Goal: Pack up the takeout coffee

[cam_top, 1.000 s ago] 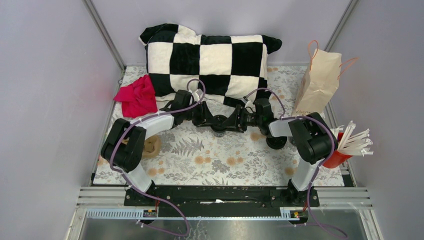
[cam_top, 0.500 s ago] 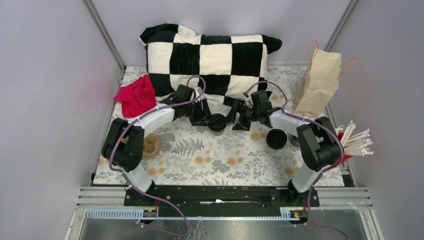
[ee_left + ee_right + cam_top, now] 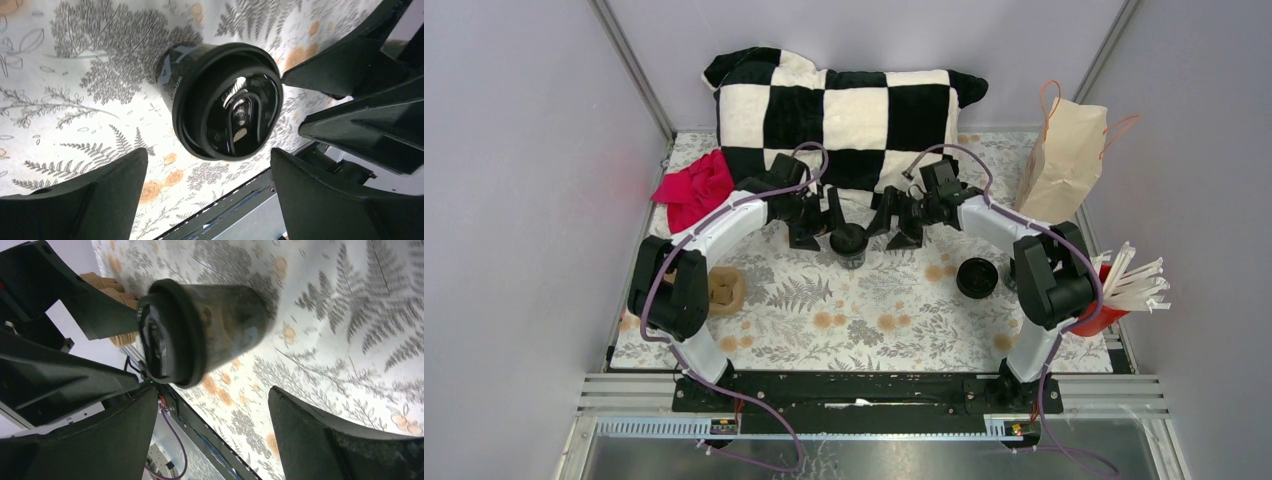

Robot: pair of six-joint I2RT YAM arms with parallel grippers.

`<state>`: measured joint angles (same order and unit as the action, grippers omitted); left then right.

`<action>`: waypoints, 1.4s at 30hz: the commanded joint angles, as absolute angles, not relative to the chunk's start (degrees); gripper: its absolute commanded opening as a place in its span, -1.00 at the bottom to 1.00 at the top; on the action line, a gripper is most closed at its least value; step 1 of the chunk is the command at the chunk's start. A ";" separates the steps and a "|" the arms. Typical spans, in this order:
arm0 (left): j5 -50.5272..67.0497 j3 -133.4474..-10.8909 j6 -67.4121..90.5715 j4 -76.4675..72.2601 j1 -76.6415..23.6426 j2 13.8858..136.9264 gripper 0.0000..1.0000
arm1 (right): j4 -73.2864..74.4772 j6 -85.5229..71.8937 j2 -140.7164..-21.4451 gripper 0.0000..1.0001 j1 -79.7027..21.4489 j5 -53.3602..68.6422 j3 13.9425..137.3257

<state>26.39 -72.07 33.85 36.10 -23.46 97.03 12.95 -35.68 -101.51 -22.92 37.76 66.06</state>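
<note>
Top external is showing a takeout coffee cup [image 3: 849,243] standing upright near the middle of the table [image 3: 864,325], between the left gripper [image 3: 820,226] and right gripper [image 3: 898,226]. Both are gaping apart and gripping nothing, with the left sitting slightly nearer.

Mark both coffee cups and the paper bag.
Centre cup [image 3: 848,240], top view, on its lid.
Right cup [image 3: 977,277], top view, on its lid.
Paper bag [image 3: 1060,165], top view, on its front face.
</note>
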 commanded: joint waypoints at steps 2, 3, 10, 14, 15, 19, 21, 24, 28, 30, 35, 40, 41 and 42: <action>27.24 -77.16 32.83 35.89 -22.51 97.92 0.94 | 17.57 -33.85 -105.49 0.75 -22.59 41.08 74.59; 27.25 -77.33 32.72 35.93 -22.42 97.85 0.94 | 17.92 -33.74 -105.97 0.75 -22.59 41.19 75.18; 25.59 -77.25 31.70 37.35 -22.07 95.92 0.95 | 23.69 -30.52 -106.58 0.77 -23.07 38.41 77.81; 24.85 -76.36 31.12 38.56 -21.91 95.14 0.93 | 27.15 -28.67 -106.31 0.79 -24.58 33.79 79.73; 24.50 -76.18 31.11 38.81 -21.89 94.64 0.93 | 28.37 -27.89 -106.14 0.85 -25.23 32.10 81.05; 18.11 -76.94 31.34 41.58 -21.58 90.34 0.97 | 36.59 -23.06 -106.00 0.98 -28.57 22.44 87.72; 10.99 -77.85 30.89 44.94 -21.61 86.63 0.98 | 41.68 -20.29 -106.52 0.99 -30.87 15.75 91.93; 1.21 -78.34 31.19 49.03 -21.62 80.31 0.98 | 48.20 -16.77 -108.13 0.99 -34.51 8.07 98.81; -5.70 -77.56 31.93 50.99 -21.58 72.20 0.98 | 55.96 -13.20 -113.84 0.99 -39.18 2.08 108.96; -7.26 -77.71 32.07 51.47 -21.62 70.12 0.98 | 59.41 -11.70 -117.22 0.99 -41.18 -0.51 114.10; -6.93 -78.33 31.76 51.85 -21.62 68.26 0.98 | 62.19 -10.13 -121.99 0.98 -44.28 -2.94 120.44; -5.62 -77.64 32.15 52.04 -21.62 68.29 0.98 | 62.84 -9.55 -124.02 0.90 -46.39 -4.23 122.74; -5.23 -77.61 32.08 52.03 -21.58 68.39 0.98 | 62.82 -9.82 -124.35 0.89 -46.58 -4.67 122.89; -4.93 -77.68 31.97 52.10 -21.59 68.51 0.98 | 62.77 -9.96 -124.80 0.87 -46.70 -5.11 123.02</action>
<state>-4.84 -77.14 31.94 52.34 -21.78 68.62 60.12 -11.03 -124.36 -45.69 -1.65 119.50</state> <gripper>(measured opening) 0.988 0.949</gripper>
